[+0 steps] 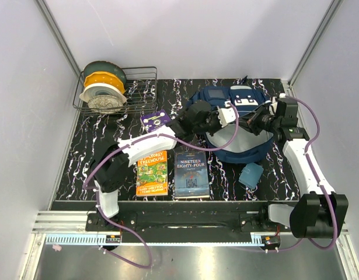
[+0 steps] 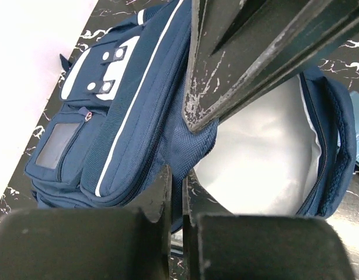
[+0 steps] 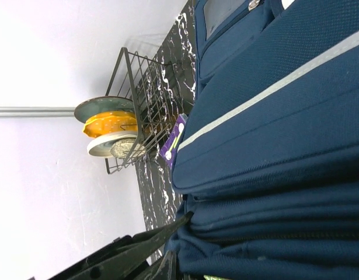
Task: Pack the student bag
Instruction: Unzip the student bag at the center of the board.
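Left wrist: student bag [image 2: 126, 116] (navy) btw jaws

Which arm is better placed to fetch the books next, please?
Probably left: the orange book and the blue book lie beside its forearm; the right arm stands beyond the student bag. The left end effector must release the bag's rim first.

Student bag [image 1: 205, 99] upper right, rack [image 1: 145, 74] w/ plates [image 1: 103, 87] upper left, 2 books [image 1: 152, 173] lower ctr, pouch [image 1: 250, 175] just right of them.
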You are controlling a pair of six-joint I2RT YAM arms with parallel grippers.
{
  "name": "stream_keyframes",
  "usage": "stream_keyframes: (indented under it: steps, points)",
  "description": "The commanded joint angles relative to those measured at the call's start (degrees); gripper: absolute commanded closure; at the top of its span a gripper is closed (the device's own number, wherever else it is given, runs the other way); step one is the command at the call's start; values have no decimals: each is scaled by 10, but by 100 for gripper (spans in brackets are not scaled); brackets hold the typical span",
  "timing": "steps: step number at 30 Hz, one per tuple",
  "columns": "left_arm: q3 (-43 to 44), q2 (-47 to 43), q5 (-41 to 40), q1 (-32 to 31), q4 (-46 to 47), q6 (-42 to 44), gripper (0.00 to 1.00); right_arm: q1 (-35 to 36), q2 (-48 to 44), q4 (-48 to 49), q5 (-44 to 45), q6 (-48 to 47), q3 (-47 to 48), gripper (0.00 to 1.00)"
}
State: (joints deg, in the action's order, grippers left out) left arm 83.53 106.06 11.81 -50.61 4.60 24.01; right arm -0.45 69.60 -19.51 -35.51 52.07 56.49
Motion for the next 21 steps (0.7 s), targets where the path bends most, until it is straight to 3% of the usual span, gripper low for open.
stream_keyframes:
  steps: [1, 3, 7, 9, 14, 17, 21]
  points:
    - [70, 24, -56, 5, -5, -27, 100, 2, -15, 32, -33, -2, 6, 78]
    - [71, 25, -71, 15, -2, -45, 100, 1, -11, 32, -32, -8, 6, 53]
    - [79, 33, -82, 54, -13, -91, 100, 2, -38, -12, 2, -39, 12, 33]
    - [74, 30, -48, 80, -20, -109, 99, 1, -54, -29, 33, -57, 8, 31]
    - [59, 13, -38, 91, -41, -95, 39, 1, -104, -66, 48, -70, -44, 31]
    - [36, -9, -38, 93, -40, -111, 29, 2, -139, -84, 42, -74, -87, 31]
    - [22, -39, -29, 96, -72, -150, 25, 2, -174, -90, 17, -83, -132, 30]
